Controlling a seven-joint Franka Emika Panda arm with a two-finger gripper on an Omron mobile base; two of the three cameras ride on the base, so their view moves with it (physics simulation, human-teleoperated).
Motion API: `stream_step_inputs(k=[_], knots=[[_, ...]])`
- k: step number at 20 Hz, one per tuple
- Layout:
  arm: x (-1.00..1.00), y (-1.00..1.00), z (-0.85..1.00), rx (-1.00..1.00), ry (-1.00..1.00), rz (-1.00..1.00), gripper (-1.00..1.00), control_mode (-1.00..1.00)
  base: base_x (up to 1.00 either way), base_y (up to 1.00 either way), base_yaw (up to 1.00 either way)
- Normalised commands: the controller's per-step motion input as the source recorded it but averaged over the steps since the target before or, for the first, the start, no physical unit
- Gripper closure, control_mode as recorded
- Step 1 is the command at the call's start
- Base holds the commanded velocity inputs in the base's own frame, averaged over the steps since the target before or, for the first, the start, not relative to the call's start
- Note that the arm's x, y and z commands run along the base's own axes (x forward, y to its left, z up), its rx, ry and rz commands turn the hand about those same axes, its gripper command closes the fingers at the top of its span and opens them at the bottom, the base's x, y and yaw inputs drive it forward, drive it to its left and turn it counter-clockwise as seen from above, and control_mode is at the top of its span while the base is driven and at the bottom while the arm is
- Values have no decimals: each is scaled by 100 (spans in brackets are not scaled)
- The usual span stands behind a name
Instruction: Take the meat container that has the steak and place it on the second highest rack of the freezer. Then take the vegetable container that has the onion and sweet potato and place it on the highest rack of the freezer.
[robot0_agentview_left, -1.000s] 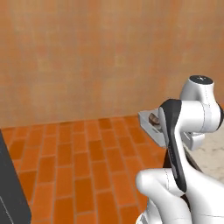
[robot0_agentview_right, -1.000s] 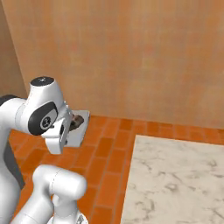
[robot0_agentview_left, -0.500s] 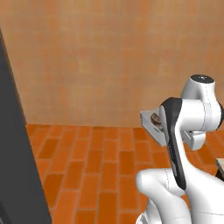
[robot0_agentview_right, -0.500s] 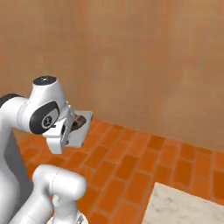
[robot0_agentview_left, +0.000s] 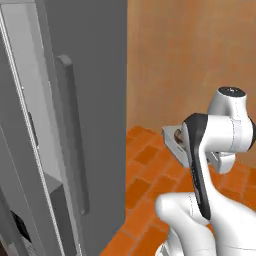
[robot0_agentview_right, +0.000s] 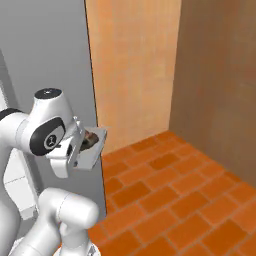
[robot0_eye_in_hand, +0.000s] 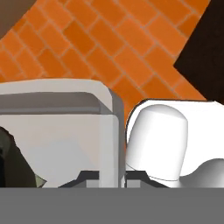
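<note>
One meat container (robot0_agentview_right: 90, 148), a pale grey tray, is being held up beside the arm, its wall being gripped between the closed fingers (robot0_eye_in_hand: 85, 177). One steak (robot0_agentview_right: 90, 138), dark brown, is being carried inside it. The tray is being kept above the orange brick floor (robot0_agentview_right: 175, 200), just right of the grey freezer (robot0_agentview_left: 75, 100), whose long handle (robot0_agentview_left: 72, 135) is seen at the left. Open floor is lying to the right, bounded by tan walls (robot0_agentview_right: 215, 65).
</note>
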Motion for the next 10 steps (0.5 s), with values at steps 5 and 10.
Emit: stream_step_inputs(k=[5, 10], knots=[[0, 0, 0, 0, 0, 0, 100, 100, 20, 0, 91], [0, 0, 0, 0, 0, 0, 100, 100, 35, -10, 83]])
